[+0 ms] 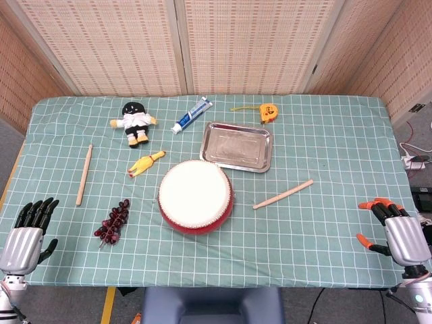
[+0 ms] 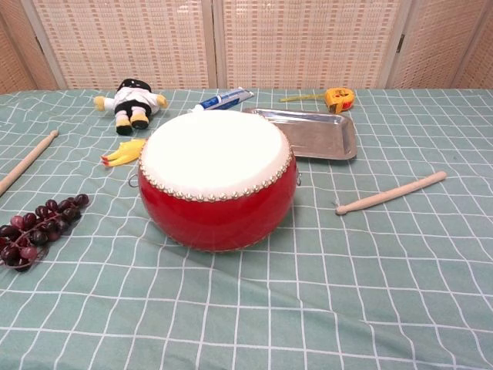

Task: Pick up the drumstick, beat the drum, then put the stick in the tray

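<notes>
A red drum (image 1: 196, 197) (image 2: 217, 177) with a white skin stands mid-table. One wooden drumstick (image 1: 283, 194) (image 2: 391, 192) lies to its right, a second drumstick (image 1: 84, 173) (image 2: 26, 161) lies far left. A shiny metal tray (image 1: 237, 146) (image 2: 314, 132) sits behind the drum, with nothing in it. My left hand (image 1: 28, 229) hangs at the near left table edge, fingers apart, holding nothing. My right hand (image 1: 397, 229), orange-tipped, hangs at the near right edge, also holding nothing. Neither hand shows in the chest view.
A bunch of dark grapes (image 1: 113, 221) (image 2: 35, 227) lies left of the drum. A yellow rubber chicken (image 1: 145, 164), a doll (image 1: 134, 121), a toothpaste tube (image 1: 192, 115) and a yellow tape measure (image 1: 268, 111) lie toward the back.
</notes>
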